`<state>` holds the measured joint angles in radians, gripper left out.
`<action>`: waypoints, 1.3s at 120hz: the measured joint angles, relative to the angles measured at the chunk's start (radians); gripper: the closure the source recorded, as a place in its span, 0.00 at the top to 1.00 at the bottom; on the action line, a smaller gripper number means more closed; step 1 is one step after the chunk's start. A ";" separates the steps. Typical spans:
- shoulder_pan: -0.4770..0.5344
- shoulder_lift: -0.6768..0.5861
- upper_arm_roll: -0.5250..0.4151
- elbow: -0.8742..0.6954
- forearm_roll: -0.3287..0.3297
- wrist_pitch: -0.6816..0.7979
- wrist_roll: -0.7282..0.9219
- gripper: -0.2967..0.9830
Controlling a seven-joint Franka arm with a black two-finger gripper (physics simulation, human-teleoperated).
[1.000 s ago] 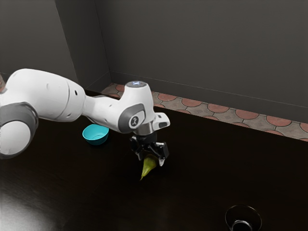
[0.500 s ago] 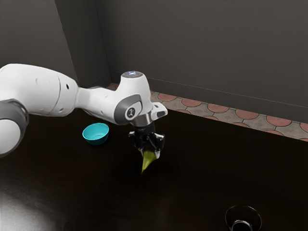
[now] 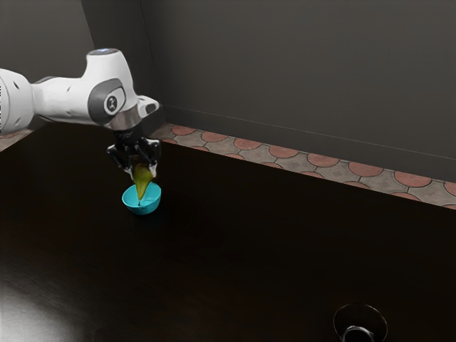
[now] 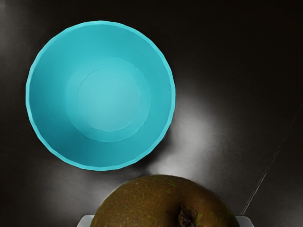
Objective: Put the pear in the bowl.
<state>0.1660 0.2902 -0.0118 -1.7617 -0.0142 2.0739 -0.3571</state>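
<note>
My gripper (image 3: 142, 170) is shut on the pear (image 3: 144, 184), which hangs with its narrow end down. In the exterior view the pear's tip overlaps the inside of the turquoise bowl (image 3: 142, 207). From the wrist camera, the gripper (image 4: 164, 221) has a pale fingertip on either side of the pear (image 4: 151, 201), whose broad end faces the camera. The bowl (image 4: 100, 163) lies beside the pear there, its round inside bare. How far the pear's tip is above the bowl cannot be told.
A clear glass-like container (image 3: 360, 322) stands at the lower right of the exterior view, well apart from the bowl. The dark table (image 3: 242, 249) ends at a patterned floor strip, with a grey wall behind.
The gripper has closed on the pear, lifted it, and carried it toward the exterior view's left, up to the bowl. The bowl and the glass-like container have stayed where they were.
</note>
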 joint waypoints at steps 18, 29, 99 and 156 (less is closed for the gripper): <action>0.022 0.105 0.028 0.110 0.006 -0.014 0.006 0.35; 0.028 0.147 0.049 0.122 0.006 -0.018 0.011 0.35; 0.025 0.145 0.058 0.119 -0.018 -0.025 0.094 0.71; -0.147 -0.313 0.021 0.110 -0.021 -0.365 0.528 0.76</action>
<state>0.0189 -0.0223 0.0091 -1.6520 -0.0354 1.7088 0.1708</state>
